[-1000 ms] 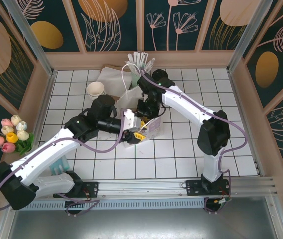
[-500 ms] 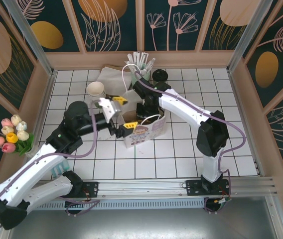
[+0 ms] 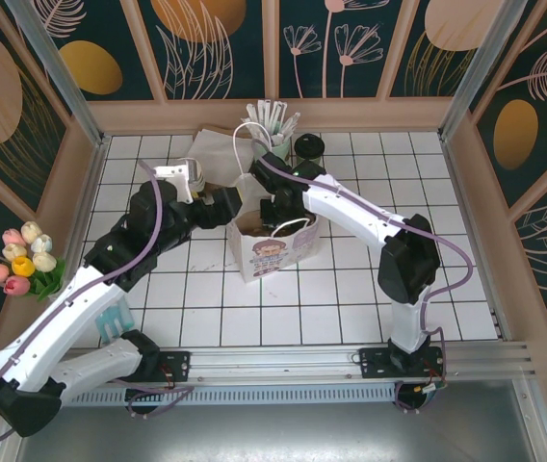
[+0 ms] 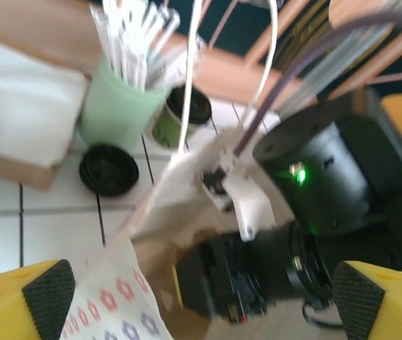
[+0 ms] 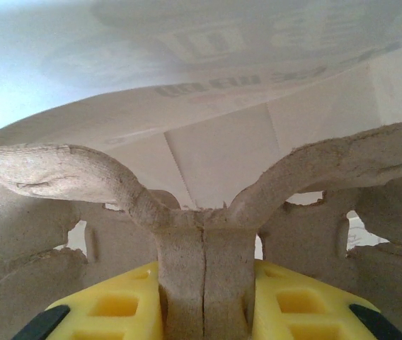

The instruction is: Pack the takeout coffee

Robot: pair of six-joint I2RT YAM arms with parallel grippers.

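Standing upright near the back edge of the table (image 3: 447,241), just right of the mint holder (image 3: 269,123): takeout coffee (image 3: 308,146), black lid on. Gaping wide, holding nothing: left claw (image 3: 185,179), hovering toward the back-left, coffee lying to its right and slightly further back, beyond the paper bag (image 3: 273,255). Pinching the centre rib of the pulp carrier (image 5: 201,241) inside the bag: right claw (image 5: 202,304), nearer but occupied. Probably needing the free left one, coming side-on at the vertical cup.

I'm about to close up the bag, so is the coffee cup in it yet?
Not yet: the lidded green cup stands upright beside the mint holder, outside the paper bag.
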